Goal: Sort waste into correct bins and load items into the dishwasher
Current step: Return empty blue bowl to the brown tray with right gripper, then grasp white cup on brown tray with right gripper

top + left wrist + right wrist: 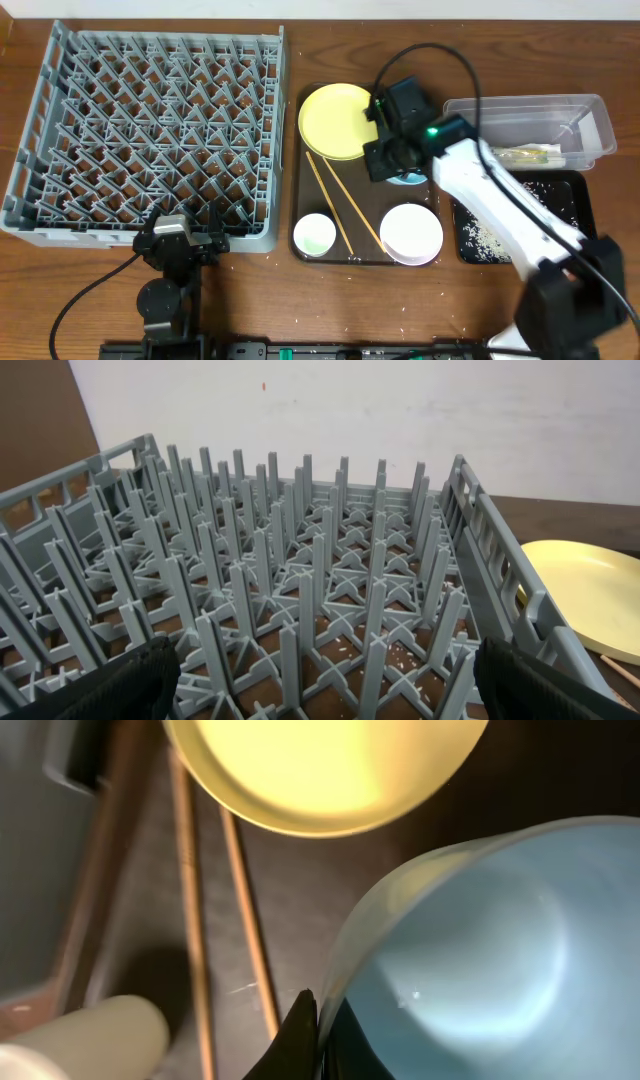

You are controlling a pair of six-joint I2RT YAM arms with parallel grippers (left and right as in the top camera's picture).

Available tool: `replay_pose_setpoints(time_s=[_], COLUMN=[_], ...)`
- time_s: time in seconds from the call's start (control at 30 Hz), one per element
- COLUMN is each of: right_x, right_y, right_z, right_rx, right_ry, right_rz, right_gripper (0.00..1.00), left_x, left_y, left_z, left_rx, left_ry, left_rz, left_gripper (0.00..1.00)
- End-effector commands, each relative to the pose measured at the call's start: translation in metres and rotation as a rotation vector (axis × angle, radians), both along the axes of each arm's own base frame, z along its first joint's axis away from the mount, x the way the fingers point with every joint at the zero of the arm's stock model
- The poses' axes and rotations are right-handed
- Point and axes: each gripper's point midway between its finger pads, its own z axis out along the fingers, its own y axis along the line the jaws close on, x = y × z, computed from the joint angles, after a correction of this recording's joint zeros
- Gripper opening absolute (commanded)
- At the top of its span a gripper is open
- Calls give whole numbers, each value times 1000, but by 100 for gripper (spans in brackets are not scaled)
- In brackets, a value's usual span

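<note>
One blue bowl [480, 950], rim pinched by right jaws (left jaws spread)

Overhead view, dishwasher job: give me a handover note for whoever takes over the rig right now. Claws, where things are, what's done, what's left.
Left claw: open, empty, at the near edge of the dish rack.
Right claw: shut on the rim of the light blue bowl, over the brown tray.
Also on that tray: yellow plate, chopsticks, small white cup, white bowl.
Done: paper waste in the clear tub, rice scraps in the black tray.
Left: every dish and the chopsticks; the rack holds nothing.
</note>
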Motion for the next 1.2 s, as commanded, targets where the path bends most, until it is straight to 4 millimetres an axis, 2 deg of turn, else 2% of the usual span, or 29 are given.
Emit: replay_pose_setpoints(time_s=[0.0, 0.17, 0.23, 0.57, 0.7, 0.87, 1.0, 1.07, 1.17], right_x=[4, 3, 3, 4, 3, -3, -18, -35, -55], right_y=[7, 10, 10, 11, 16, 27, 21, 12, 1], right_z=[-13, -44, -49, -49, -33, 13, 43, 42, 34], right_rx=[-40, -72, -78, -76, -46, 28, 21, -2, -46], right_ry=[8, 67, 77, 72, 73, 90, 133, 201, 292], right_rz=[41, 49, 49, 51, 60, 85, 75, 51, 27], right_gripper=[1, 1, 3, 17, 22, 34, 40, 47, 47], left_x=[-1, -1, -1, -1, -1, -1, -1, -1, -1], left_y=[-1, -1, -1, -1, -1, -1, -1, -1, -1], left_z=[-16, -16, -16, -16, -16, -16, -16, -16, -16], left_rx=[9, 9, 9, 9, 9, 9, 9, 9, 9], left_ry=[51, 51, 51, 51, 51, 51, 51, 51, 51], left_rz=[-5, -5, -5, -5, -5, -5, -5, -5, -5], left_gripper=[94, 94, 94, 94, 94, 94, 94, 94, 94])
